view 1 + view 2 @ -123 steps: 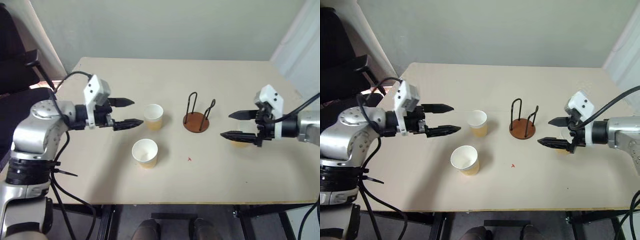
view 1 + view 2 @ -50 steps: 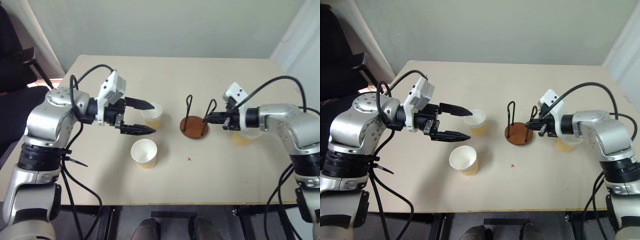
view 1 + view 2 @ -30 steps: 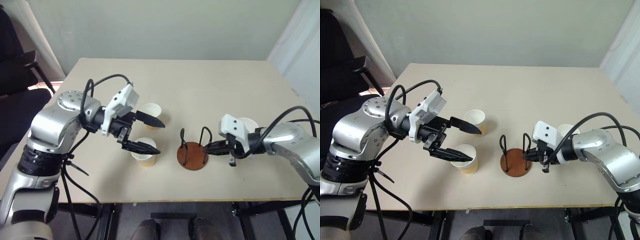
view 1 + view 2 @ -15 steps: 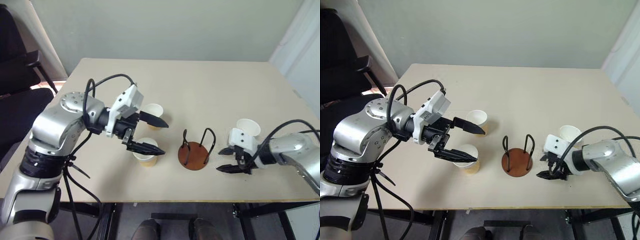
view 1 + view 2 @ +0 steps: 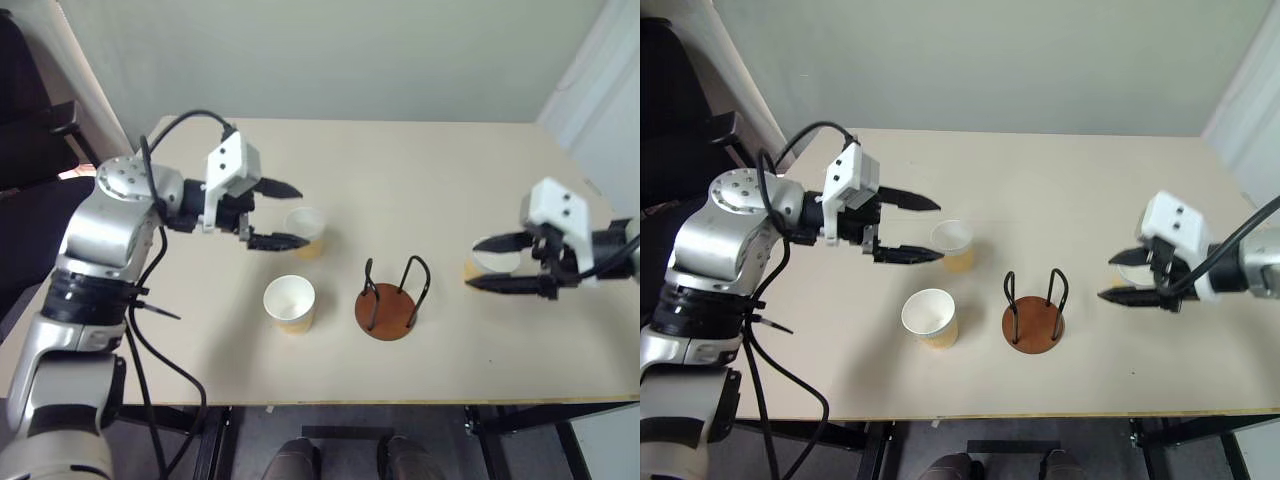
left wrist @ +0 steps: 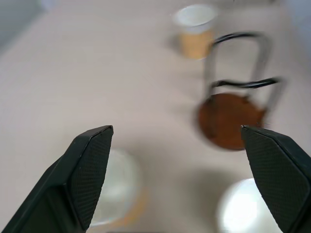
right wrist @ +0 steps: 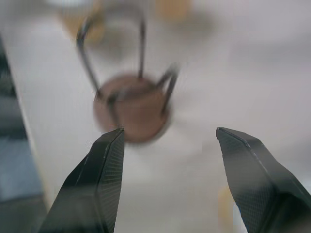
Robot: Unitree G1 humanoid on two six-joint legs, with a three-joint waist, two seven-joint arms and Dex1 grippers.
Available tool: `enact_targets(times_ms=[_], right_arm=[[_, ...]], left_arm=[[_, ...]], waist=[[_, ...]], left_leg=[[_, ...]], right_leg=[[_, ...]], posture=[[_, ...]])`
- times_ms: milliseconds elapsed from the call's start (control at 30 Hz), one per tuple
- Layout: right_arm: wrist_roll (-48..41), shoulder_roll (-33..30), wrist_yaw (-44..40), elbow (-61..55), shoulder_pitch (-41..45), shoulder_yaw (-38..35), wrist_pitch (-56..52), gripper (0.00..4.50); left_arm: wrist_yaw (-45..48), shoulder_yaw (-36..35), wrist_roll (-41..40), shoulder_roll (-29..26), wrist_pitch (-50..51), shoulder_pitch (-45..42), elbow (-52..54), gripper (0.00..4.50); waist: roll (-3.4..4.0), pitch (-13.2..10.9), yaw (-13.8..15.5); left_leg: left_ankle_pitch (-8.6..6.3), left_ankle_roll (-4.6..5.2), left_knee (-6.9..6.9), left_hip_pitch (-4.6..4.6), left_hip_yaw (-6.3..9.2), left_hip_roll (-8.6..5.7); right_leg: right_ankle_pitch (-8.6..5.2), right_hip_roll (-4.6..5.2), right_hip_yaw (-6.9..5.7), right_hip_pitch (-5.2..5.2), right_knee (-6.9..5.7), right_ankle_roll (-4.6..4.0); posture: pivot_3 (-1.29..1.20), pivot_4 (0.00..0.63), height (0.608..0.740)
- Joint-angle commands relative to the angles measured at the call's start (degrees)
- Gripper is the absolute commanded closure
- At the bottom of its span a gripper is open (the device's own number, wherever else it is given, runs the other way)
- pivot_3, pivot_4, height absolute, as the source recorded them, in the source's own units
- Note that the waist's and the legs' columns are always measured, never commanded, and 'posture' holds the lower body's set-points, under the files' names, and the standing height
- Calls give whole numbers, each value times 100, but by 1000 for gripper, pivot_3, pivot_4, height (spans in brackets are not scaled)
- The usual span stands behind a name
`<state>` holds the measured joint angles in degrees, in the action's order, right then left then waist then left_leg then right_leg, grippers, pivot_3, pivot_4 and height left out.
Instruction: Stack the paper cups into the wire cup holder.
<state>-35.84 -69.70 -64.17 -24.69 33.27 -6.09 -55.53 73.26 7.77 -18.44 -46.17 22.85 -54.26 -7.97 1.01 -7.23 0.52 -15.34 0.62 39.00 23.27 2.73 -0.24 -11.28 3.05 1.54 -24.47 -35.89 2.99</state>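
Observation:
The wire cup holder (image 5: 385, 310) stands empty at the table's front middle. One paper cup (image 5: 289, 303) stands upright to its left, and a second paper cup (image 5: 306, 230) stands behind that one. My left gripper (image 5: 293, 215) hovers open just left of the second cup, with one fingertip at its side and nothing held. The third paper cup (image 5: 494, 256) stands at the right, partly hidden by my right gripper (image 5: 474, 266), which is open and empty, pointing toward the holder. The right wrist view shows the holder (image 7: 131, 114) ahead of its fingers (image 7: 104, 174).
The beige table (image 5: 400, 170) has free room at the back and along its front edge. A black chair (image 5: 30, 110) stands off the table's left corner. A wall runs behind the table.
My right gripper let go of the holder's wire, opened, and drew back to the right and upward. My left gripper moved from over the near cup toward the far cup. The holder had before that moved toward the table's front edge.

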Motion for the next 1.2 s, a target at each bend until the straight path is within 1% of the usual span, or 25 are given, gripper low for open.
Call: enact_targets(times_ms=[33,133,233,367,500,667,833,1200], right_arm=[[-213,41,-16,117,475,-27,-122,1446],[-277,136,43,152,735,104,-243,1446],[-319,178,19,175,858,198,-294,1446],[-513,237,-95,185,1096,216,-380,1446],[-830,246,-195,169,1340,137,-548,1446],[-902,182,-158,159,1323,127,-608,1446],[-957,151,-111,119,1257,86,-679,1446],[-1107,170,8,37,1232,58,-775,1446]], left_arm=[[-33,230,584,-10,-494,-472,-137,0],[113,603,1220,-136,-992,-705,-185,0],[285,1042,1963,-325,-1731,-915,-377,0],[330,1397,2645,-357,-2593,-1106,-809,0],[327,1497,2911,-167,-2851,-1198,-986,0],[656,1360,2735,-92,-2783,-1153,-853,0],[602,1455,3046,-93,-3030,-1150,-1243,0],[374,1673,3601,405,-3633,-1384,-2238,0]], waist=[[0,0,8],[1,0,7],[1,0,6],[1,0,11],[1,0,18],[1,1,19],[2,1,17],[2,1,23]], left_leg=[[-1,3,2,8,-1,0],[-4,8,4,25,-3,0],[-7,8,0,53,-2,0],[-7,7,-5,85,-2,0],[-9,7,-4,87,-1,0],[-10,9,5,90,1,-2],[-9,8,5,86,0,0],[-9,9,11,87,-2,-1]], right_leg=[[-1,0,0,-8,1,2],[-8,0,0,-24,4,10],[-13,0,0,-58,5,18],[-15,1,0,-92,4,22],[-15,1,0,-92,6,22],[-15,3,-1,-92,2,22],[-15,2,-1,-93,-7,22],[-14,4,-1,-92,-8,23]], posture=[[0,150,740],[0,150,740],[0,150,740],[0,150,740],[0,150,740],[0,150,740],[0,150,740],[0,150,740]])
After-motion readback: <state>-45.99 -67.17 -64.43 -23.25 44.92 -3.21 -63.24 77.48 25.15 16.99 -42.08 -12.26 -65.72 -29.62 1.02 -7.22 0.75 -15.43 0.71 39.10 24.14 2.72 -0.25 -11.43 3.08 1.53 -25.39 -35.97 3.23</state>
